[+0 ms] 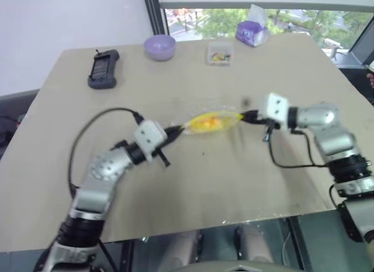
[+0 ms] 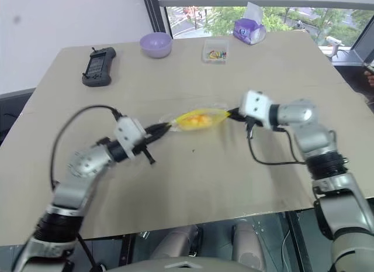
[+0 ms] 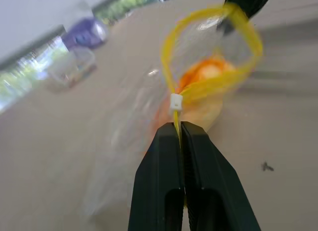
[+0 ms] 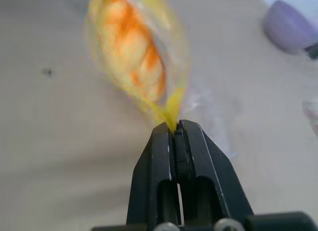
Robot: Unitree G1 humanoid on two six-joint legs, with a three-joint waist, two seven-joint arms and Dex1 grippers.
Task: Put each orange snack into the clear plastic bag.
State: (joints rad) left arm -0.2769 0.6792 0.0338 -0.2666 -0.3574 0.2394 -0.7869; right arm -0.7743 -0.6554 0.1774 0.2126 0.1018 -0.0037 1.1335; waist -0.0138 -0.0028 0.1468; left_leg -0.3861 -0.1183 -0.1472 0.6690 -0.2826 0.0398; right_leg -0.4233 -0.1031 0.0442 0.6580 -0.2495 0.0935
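The clear plastic bag (image 1: pixel 211 121) hangs stretched between my two grippers above the middle of the table, its yellow zip strip (image 3: pixel 212 47) gaping in a loop. Inside it lies the orange snack (image 4: pixel 133 47), its orange-yellow dome showing through the film. My left gripper (image 3: pixel 179 129) is shut on the zip strip's one end, just below the white slider. My right gripper (image 4: pixel 174 127) is shut on the other end of the bag's yellow edge. In the head views the left gripper (image 1: pixel 177 130) holds the bag's left tip and the right gripper (image 1: pixel 245 116) its right tip.
At the table's far side stand a purple bowl (image 1: pixel 159 47), a small clear box of coloured bits (image 1: pixel 220 53) and a purple tissue pack (image 1: pixel 252 31). A black handheld device (image 1: pixel 104 68) lies at the far left. The table's front edge (image 1: pixel 193 228) is near.
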